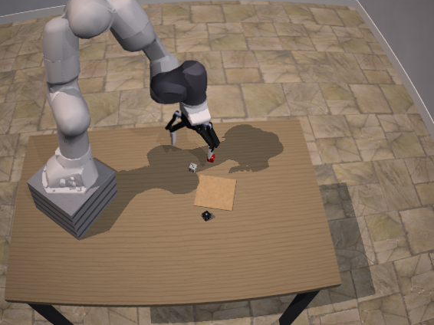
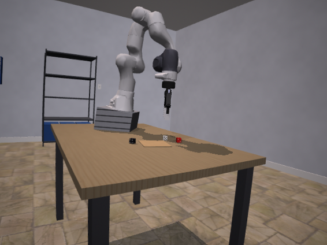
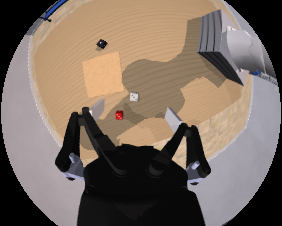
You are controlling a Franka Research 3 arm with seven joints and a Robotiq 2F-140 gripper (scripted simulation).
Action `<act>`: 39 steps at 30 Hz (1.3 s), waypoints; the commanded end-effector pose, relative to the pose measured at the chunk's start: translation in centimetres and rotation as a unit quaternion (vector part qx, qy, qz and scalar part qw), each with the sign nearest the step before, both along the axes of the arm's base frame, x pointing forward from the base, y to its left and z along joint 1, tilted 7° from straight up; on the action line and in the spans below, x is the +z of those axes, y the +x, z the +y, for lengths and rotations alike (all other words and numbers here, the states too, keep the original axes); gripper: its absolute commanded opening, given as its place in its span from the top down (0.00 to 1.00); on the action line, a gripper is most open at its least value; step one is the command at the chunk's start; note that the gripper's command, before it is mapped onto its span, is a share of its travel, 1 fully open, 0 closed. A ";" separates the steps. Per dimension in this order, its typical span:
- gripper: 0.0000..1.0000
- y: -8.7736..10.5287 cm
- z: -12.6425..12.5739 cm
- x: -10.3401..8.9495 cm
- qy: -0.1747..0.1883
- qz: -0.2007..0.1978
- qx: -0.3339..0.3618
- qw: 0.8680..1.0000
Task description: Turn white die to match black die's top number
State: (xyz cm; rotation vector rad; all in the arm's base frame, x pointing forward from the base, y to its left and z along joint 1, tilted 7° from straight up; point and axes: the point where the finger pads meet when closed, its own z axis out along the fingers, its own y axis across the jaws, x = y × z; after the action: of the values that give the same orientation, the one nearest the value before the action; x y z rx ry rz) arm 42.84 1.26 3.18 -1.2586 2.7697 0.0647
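The white die (image 1: 192,167) (image 2: 165,137) (image 3: 134,97) lies on the table just off the far corner of the tan mat (image 1: 215,192) (image 2: 155,143) (image 3: 102,74), not on it. The black die (image 1: 206,215) (image 2: 132,140) (image 3: 100,44) lies on the table just off the mat's opposite edge. A red die (image 1: 212,158) (image 2: 178,140) (image 3: 120,114) lies beside the white die. My gripper (image 1: 192,146) (image 2: 167,111) (image 3: 135,108) is open and empty. It hangs well above the table over the white and red dice. The pips on the dice are too small to read.
The wooden table (image 1: 153,245) (image 2: 115,167) carries the robot's grey base block (image 1: 73,195) (image 2: 115,119) at one end. A black shelf rack (image 2: 69,98) stands on the floor behind the table.
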 end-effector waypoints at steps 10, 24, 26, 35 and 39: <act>0.75 0.4 0.1 -1.4 -0.002 -0.008 0.012 1.000; 0.75 0.4 0.1 -1.4 -0.002 -0.008 0.012 1.000; 0.75 0.4 0.1 -1.4 -0.002 -0.008 0.012 1.000; 0.75 0.4 0.1 -1.4 -0.002 -0.008 0.012 1.000; 0.75 0.4 0.1 -1.4 -0.002 -0.008 0.012 1.000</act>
State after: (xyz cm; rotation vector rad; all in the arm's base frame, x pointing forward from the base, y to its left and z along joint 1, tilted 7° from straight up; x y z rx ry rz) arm 43.15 1.37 1.79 -1.2871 2.7457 0.0510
